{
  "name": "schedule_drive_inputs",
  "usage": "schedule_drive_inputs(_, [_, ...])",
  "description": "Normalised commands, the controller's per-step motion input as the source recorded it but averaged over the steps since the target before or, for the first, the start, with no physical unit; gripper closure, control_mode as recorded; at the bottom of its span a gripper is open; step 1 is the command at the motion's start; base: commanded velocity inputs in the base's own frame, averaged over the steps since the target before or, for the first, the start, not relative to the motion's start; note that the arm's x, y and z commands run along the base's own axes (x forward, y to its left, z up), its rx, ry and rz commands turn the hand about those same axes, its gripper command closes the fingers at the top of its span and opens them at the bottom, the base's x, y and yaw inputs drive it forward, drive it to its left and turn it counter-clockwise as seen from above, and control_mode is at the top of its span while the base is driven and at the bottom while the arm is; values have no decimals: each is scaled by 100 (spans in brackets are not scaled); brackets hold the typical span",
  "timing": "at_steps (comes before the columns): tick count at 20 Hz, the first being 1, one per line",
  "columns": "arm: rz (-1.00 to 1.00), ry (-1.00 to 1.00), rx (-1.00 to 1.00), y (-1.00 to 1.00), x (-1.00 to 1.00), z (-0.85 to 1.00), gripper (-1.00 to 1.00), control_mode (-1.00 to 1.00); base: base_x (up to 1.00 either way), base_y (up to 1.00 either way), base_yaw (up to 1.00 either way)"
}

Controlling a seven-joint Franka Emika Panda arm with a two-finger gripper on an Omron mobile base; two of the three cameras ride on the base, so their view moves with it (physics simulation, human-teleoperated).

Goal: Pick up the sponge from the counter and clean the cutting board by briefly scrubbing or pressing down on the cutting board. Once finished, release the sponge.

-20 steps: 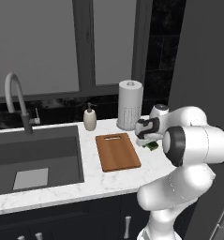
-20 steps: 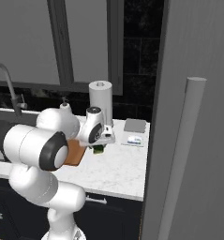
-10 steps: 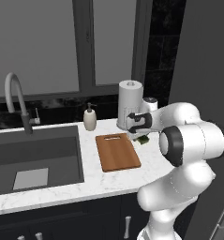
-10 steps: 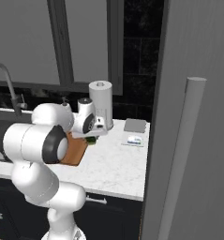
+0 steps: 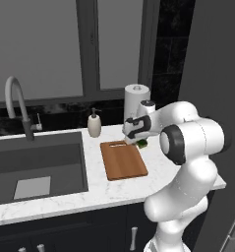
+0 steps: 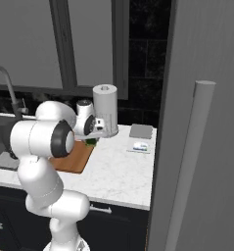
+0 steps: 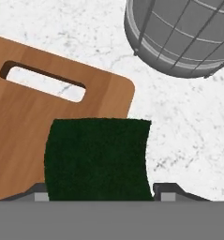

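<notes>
My gripper point(image 5: 136, 138) is shut on the sponge point(image 5: 141, 143), a small dark green block. It hangs over the far right corner of the cutting board point(image 5: 123, 160), a reddish-brown wooden board lying on the white marble counter point(image 5: 104, 192). In the hand view the green sponge point(image 7: 98, 158) sits between my fingertips point(image 7: 167, 192), partly above the cutting board point(image 7: 33, 126) near its slot handle and partly above the counter point(image 7: 188, 122). From the right base view, the sponge point(image 6: 91, 141) peeks out under the gripper point(image 6: 92, 138) at the board's point(image 6: 72, 158) far edge.
A paper towel roll point(image 5: 137, 101) stands just behind the gripper, close to it. A soap dispenser point(image 5: 94, 125) sits left of the board, then the dark sink point(image 5: 35, 162) with its faucet point(image 5: 15, 98). A grey tray point(image 6: 140, 131) lies further right.
The gripper has carried the sponge leftward, from the counter right of the board to above the board's far right corner. Its jaws have closed slightly.
</notes>
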Motion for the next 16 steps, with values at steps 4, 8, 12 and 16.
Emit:
schedule_drive_inputs(4, [0, 0, 0, 31, 23, -21, 100, -100, 0, 0, 0])
schedule_drive_inputs(8, [0, 0, 0, 7, 40, -19, 100, -100, 0, 0, 0])
schedule_drive_inputs(12, [0, 0, 0, 1, 25, -34, 100, -100, 0, 0, 0])
schedule_drive_inputs(16, [0, 0, 0, 0, 5, -40, 100, -100, 0, 0, 0])
